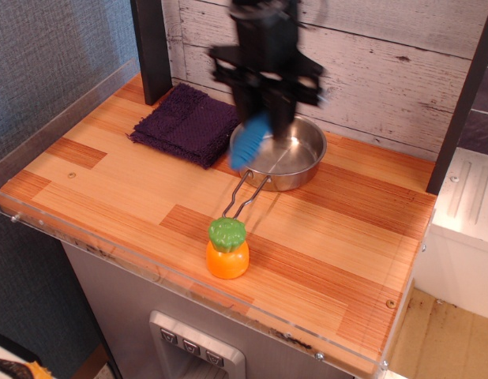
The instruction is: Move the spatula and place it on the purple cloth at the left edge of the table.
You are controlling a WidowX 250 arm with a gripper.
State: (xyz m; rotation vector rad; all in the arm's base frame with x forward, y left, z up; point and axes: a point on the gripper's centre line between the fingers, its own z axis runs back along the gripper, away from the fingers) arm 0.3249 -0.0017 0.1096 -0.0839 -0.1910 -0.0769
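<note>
My gripper [264,118] is shut on the spatula [249,142] and holds it in the air over the left rim of the steel pan. Only the thick blue ribbed handle shows, hanging down to the left; the metal head is hidden behind the fingers. The arm is blurred by motion. The purple cloth [189,122] lies flat at the back left of the wooden table [125,189], just left of the gripper and lower.
The steel pan [295,158] sits at the back centre with its wire handle [245,196] pointing to the front. An orange toy with a green top [227,247] stands near the front edge. A black post [152,47] rises behind the cloth.
</note>
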